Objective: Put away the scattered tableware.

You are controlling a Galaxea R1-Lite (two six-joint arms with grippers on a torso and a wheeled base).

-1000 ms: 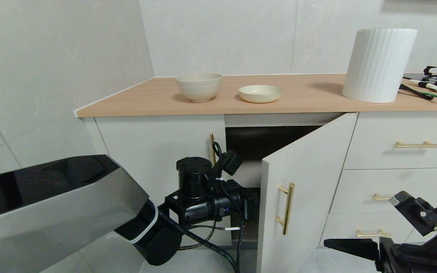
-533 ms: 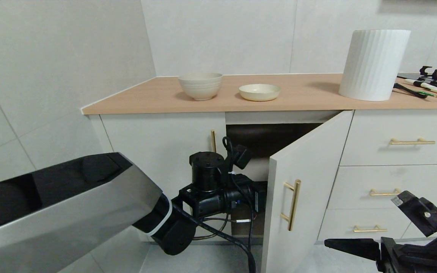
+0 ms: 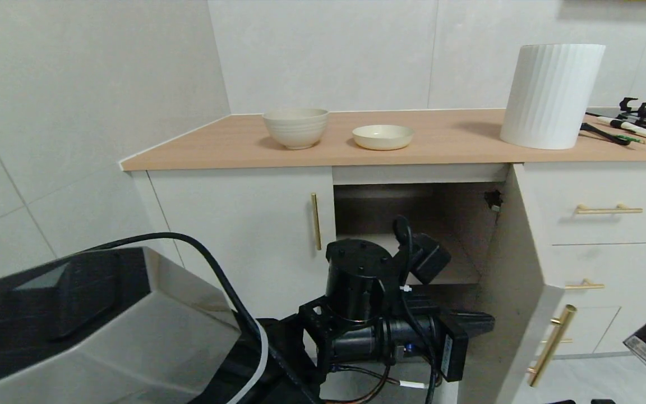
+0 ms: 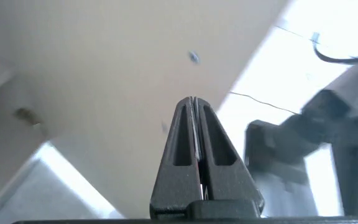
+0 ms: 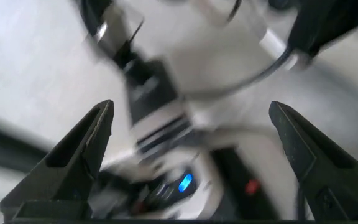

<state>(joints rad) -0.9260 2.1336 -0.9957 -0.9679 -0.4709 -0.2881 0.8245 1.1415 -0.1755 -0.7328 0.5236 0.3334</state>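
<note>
A kitchen corner seen from the robot's head. Across the upper middle of the frame runs a wooden surface (image 3: 457,143). A ribbed cream bowl (image 3: 296,128) stands left of centre on it. A shallow cream dish (image 3: 382,137) sits near the bowl's right side, apart from it. A tall white ribbed container (image 3: 552,95) stands at the upper right.

Below the surface, the cabinet door (image 3: 519,269) stands swung wide at lower right, showing a pale shelf (image 3: 457,258) inside. The left arm sits low at bottom centre, in front of the opening. In its wrist view, the left gripper (image 4: 192,102) has its fingers (image 4: 179,155) pressed together with nothing between them, facing a pale flat panel. The right gripper (image 5: 191,124) has its fingers (image 5: 86,149) spread wide and empty.

The cabinet looks ready, and both pieces of tableware are still out on the surface. The sensible next step is fetching the bowl. The left arm should back clear of the door without nudging it shut, then rise to the surface. The fingers should open and grip the bowl by its rim. The bowl should stay level and pass under the surface edge onto the shelf.
</note>
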